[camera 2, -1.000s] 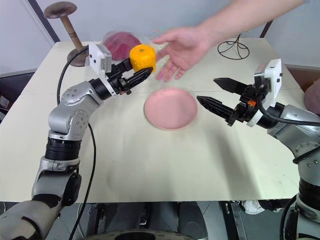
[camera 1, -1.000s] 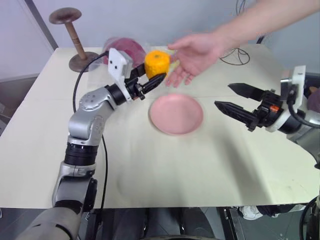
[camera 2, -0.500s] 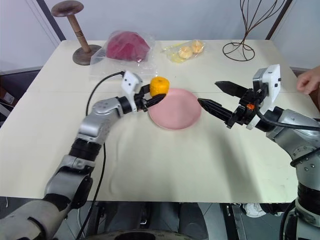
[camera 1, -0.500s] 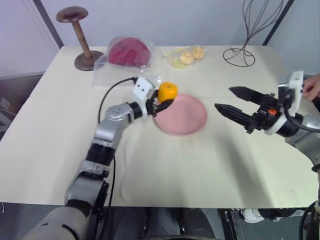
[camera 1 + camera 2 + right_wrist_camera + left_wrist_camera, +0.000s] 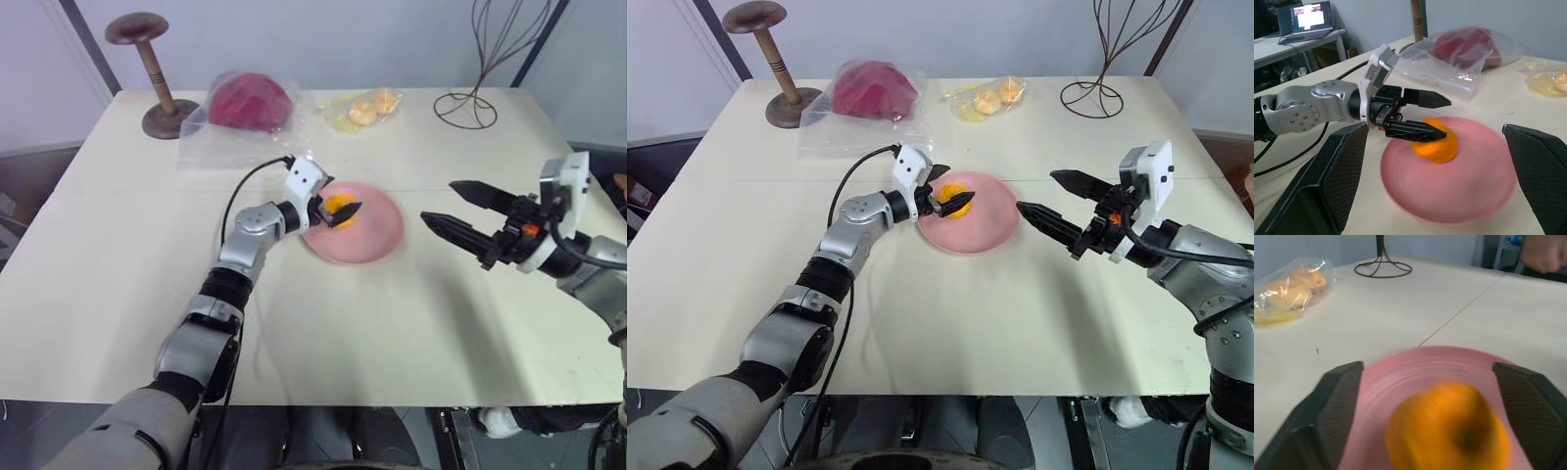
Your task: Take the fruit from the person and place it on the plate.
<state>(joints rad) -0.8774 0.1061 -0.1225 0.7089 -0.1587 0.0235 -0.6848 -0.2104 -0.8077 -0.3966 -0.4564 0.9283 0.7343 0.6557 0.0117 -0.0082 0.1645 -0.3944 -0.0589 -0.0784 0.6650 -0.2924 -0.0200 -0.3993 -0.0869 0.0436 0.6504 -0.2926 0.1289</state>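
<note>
No readable labels or writing anywhere that I can make out. Far left of the worktop [image 5: 88, 274] there's a wooden stand [image 5: 149, 73], next to it a dark red lump in a plastic bag [image 5: 247, 106]. The left gripper [image 5: 338, 209] reaches over the far-left part of the pink plate [image 5: 377, 235], jaws spread wide, not pinching anything. The fruit [image 5: 340, 206] is on the plate right between those fingers, blurred, so I can't tell if it's touching them. Behind the plate is a clear bag of small orange pieces [image 5: 364, 110] and a wire stand [image 5: 470, 98]. On the right, the right gripper [image 5: 453, 209] hovers just beside the plate with jaws apart, empty.
</note>
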